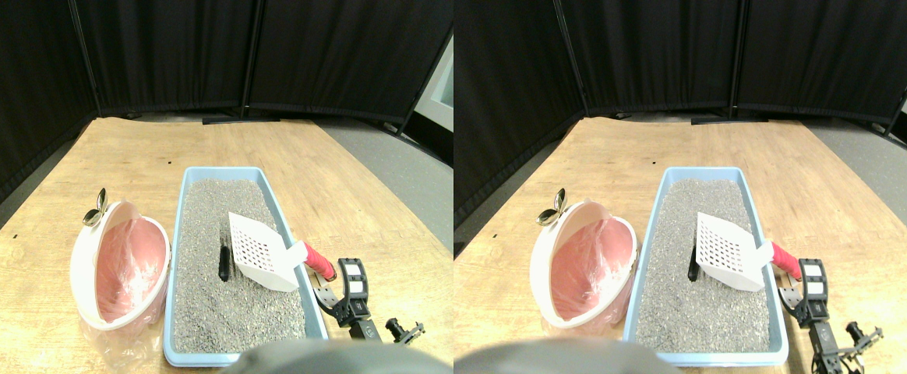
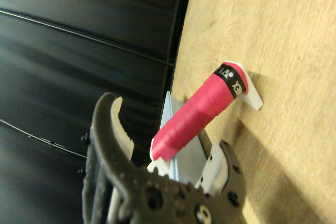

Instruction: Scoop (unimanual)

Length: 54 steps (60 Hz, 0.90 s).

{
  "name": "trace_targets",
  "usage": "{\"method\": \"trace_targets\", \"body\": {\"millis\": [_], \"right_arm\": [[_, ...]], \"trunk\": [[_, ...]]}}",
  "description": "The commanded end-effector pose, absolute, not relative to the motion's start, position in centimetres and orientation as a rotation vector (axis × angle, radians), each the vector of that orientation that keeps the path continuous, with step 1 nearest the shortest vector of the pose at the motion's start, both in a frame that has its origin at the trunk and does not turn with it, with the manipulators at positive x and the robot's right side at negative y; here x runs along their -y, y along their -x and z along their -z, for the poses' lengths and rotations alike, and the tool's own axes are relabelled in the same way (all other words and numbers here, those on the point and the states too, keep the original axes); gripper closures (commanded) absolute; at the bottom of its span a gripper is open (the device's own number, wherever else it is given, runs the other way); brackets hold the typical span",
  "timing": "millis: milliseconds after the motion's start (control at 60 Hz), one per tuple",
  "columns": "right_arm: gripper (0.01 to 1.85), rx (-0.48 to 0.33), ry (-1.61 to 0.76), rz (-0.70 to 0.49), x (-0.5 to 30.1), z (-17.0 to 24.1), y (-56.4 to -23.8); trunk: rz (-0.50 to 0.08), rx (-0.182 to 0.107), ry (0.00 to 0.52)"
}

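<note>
Wrist view shows the two dark, toothed fingers point(image 2: 107, 124) of the right gripper point(image 2: 168, 140) standing well apart, with the pink-wrapped handle point(image 2: 197, 119) of the white plastic slotted scoop point(image 1: 265, 251) lying in the gap between them but beyond their tips, touched by neither. The handle is wound in bright pink tape, ending in a black band with white lettering too turned and partial to read; past that band a flat white end tab juts out over the wood.

In the stereo pair view the right gripper point(image 1: 327, 287) sits low near the counter's near right edge, just beside the free end of the handle, which sticks out over the right wall of the light-blue rectangular plastic tray point(image 1: 224, 358). The scoop's perforated white blade rests on the grey granular litter point(image 1: 227, 304) toward the tray's right side, tilted, with its holed face turned up. A small dark elongated object point(image 1: 223, 262) lies on the litter just beside the blade's left edge.

Left of the tray, touching or nearly touching its left wall, a white round bin lined with a pink plastic bag point(image 1: 122, 265) leans with its mouth turned toward the tray. A shiny metal clip point(image 1: 96, 210) stands at the bin's far rim. All of this rests on the light wooden counter point(image 1: 142, 148), whose far edge meets black curtain panels point(image 1: 173, 54).
</note>
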State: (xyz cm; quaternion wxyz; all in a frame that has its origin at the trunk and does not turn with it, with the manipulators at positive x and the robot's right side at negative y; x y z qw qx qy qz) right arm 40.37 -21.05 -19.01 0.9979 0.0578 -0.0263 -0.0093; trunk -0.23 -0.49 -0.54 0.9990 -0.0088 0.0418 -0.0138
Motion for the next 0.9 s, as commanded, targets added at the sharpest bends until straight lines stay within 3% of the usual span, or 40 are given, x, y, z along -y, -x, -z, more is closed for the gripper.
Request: {"method": "trace_targets", "body": {"millis": [17,300,900], "right_arm": [[1.07,0.069,-0.142,0.015,21.2,19.1,-41.0],[0.96,0.03,-0.128,0.031,21.6,19.2,-42.3],[0.95,0.006,-0.155,0.083,22.3,19.5,-44.8]], "trunk": [[0.018,-0.098,0.043],[0.012,-0.1,0.055],[0.008,-0.099,0.057]]}}
